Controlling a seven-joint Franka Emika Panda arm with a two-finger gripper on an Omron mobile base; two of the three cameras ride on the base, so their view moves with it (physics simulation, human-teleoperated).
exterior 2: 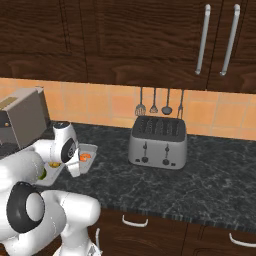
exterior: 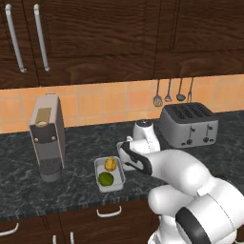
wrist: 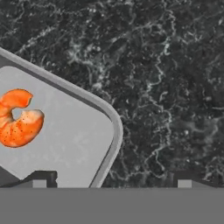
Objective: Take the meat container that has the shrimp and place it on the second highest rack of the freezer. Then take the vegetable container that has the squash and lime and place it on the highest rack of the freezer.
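My gripper hangs low over the meat container, jaws spread, one tip inside the rim, one over the dark counter. Shrimp lies in it. Squash and lime share the vegetable container beside it. No readable writing.

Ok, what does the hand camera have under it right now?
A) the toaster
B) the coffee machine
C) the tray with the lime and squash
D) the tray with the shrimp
D: the hand view looks down on a grey tray holding the orange shrimp, one fingertip over the tray, the other over the dark counter.
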